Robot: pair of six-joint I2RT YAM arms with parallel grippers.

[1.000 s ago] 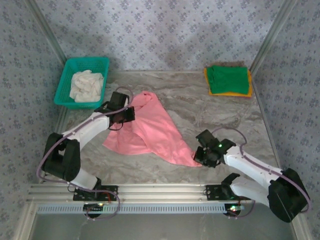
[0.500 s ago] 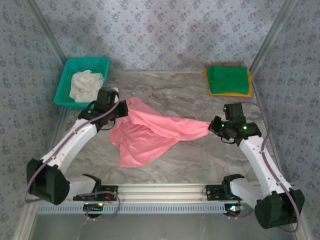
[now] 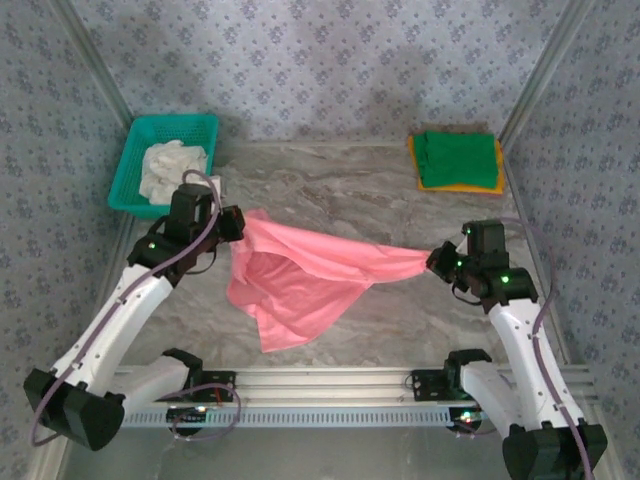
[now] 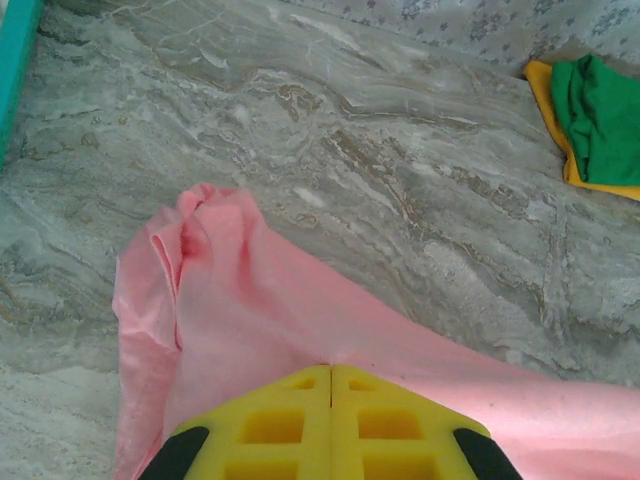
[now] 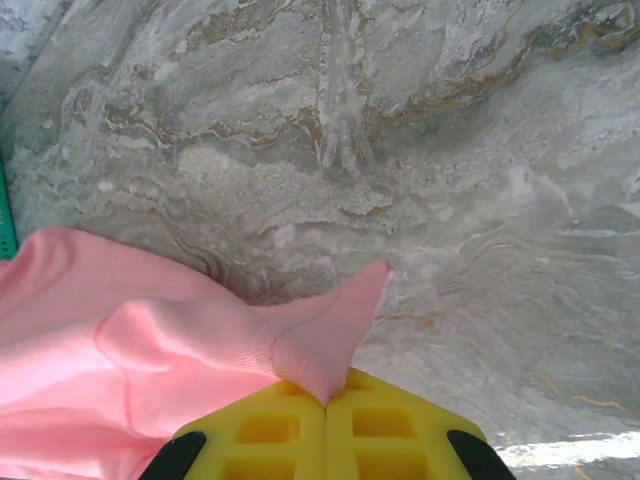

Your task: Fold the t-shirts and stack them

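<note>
Arms reach apart, left claw (image 3: 234,226) and right claw (image 3: 438,262) each clenched on the salmon-pink t-shirt (image 3: 300,278) slung between them.

Grey marble-patterned tabletop (image 3: 370,190), enclosed on three sides by pale blue-grey floral-patterned walls (image 3: 330,60); aluminium rail (image 3: 330,378) along the near edge; metal posts (image 3: 93,60) at rear corners

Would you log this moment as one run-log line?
left gripper: shut on pink t-shirt | right gripper: shut on pink t-shirt | pink t-shirt: stretched between them | green t-shirt: atop orange-yellow t-shirt
</note>
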